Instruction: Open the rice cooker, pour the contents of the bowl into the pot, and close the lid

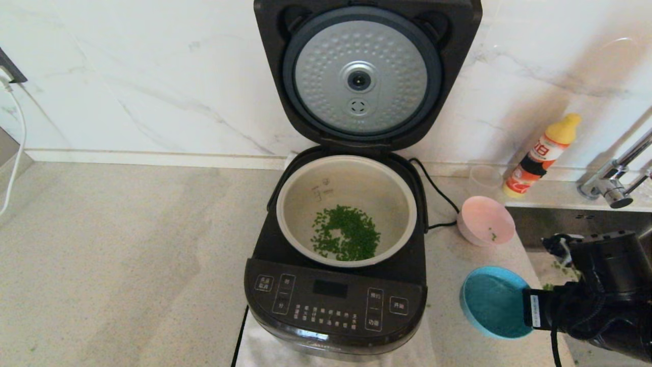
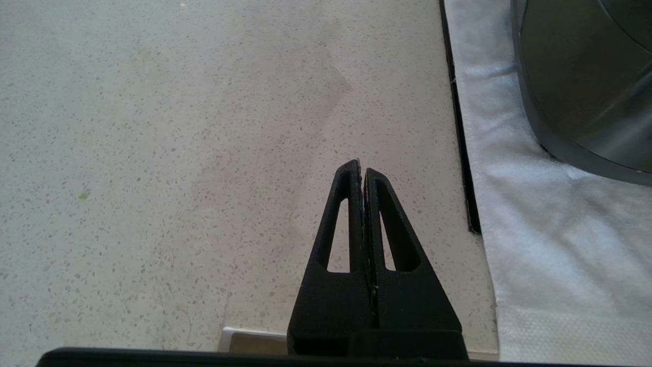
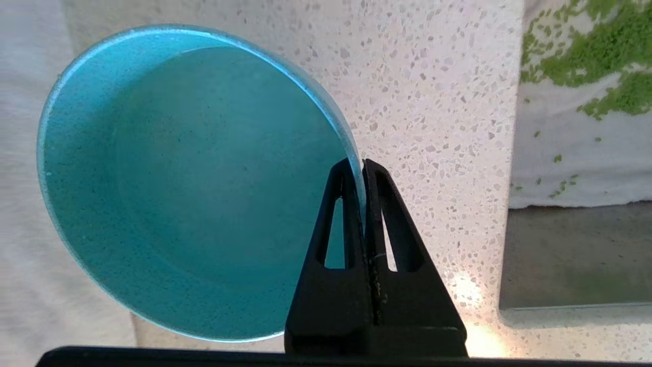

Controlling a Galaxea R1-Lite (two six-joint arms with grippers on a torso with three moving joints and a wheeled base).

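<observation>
Two steps remain: the rice cooker (image 1: 336,285) stands mid-desk, lid (image 1: 361,71) up, greens (image 1: 346,233) in the pot (image 1: 351,176). Your right gripper (image 3: 362,168), fingers pinching the teal bowl (image 3: 168,183) of water near right, could clip the pink bowl (image 1: 486,220). Left gripper (image 2: 360,168) idles closed.

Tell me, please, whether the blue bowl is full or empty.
Not empty: the blue bowl, pinched at its rim by the right claw, shows clear water inside.
</observation>
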